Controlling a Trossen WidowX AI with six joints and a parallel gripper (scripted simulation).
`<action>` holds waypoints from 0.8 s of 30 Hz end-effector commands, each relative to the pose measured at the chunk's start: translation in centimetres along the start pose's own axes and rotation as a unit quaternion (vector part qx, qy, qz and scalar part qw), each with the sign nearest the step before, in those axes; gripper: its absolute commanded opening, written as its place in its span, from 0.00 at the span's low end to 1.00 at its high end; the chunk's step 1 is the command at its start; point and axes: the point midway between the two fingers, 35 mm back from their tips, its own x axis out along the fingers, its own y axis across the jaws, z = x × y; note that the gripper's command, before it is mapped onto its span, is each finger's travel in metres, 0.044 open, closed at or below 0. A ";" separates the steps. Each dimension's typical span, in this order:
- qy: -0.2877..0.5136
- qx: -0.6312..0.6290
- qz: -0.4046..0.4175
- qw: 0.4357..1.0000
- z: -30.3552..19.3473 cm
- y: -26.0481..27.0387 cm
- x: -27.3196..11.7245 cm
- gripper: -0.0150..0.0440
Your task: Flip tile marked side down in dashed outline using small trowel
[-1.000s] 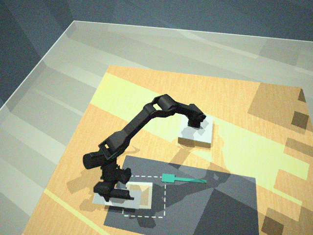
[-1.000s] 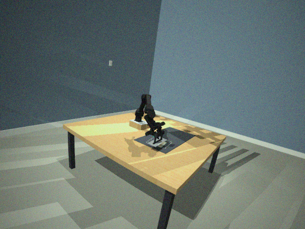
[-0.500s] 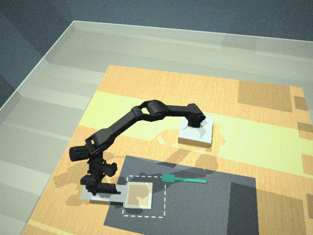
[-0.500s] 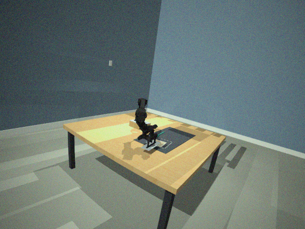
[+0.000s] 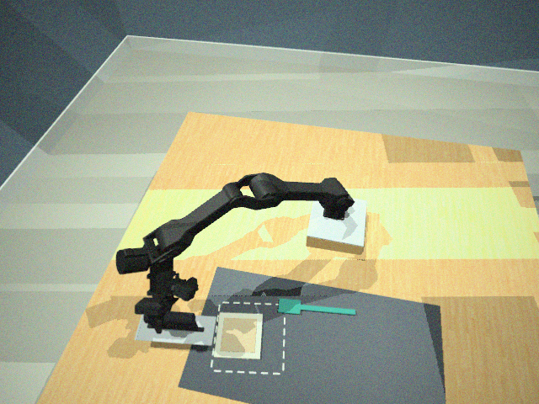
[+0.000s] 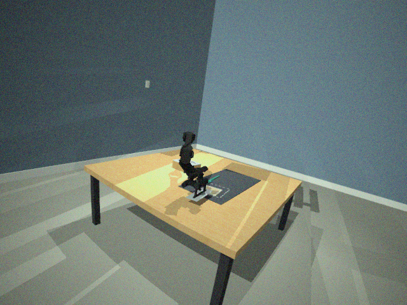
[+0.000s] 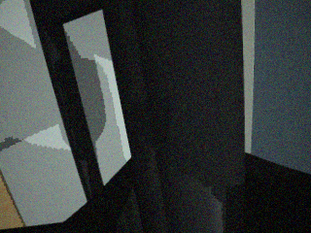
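My gripper (image 5: 178,324) (image 6: 200,192) is shut on a light grey flat-bladed tool (image 5: 204,337) (image 7: 29,112), seemingly the trowel; its handle is hidden by the fingers. The blade is low over the mat's left edge and the table, left of the tile in the top view. The cream tile (image 5: 239,334) (image 6: 215,190) lies flat inside the dashed outline (image 5: 279,373), near its left line. Its upper face shows a tan square within a cream border. I cannot tell whether the blade's edge touches the tile.
A teal tool (image 5: 328,309) (image 6: 214,178) with a square head and long handle lies on the dark mat (image 5: 356,356) (image 6: 241,180), its head at the outline's upper right corner. The arm's white-topped base block (image 5: 319,232) stands behind the mat. The table's left edge is near the gripper.
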 end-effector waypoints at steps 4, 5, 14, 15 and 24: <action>0.001 -0.006 -0.007 1.000 -0.2 0.0 0.2 0.25; 0.001 -0.006 -0.007 1.000 -0.3 0.1 0.3 0.25; 0.001 -0.006 -0.007 1.000 -0.3 1.2 1.3 0.25; 0.001 -0.006 -0.007 1.000 -0.3 1.3 1.4 0.25; 0.001 -0.006 -0.007 1.000 -0.3 2.4 2.3 0.25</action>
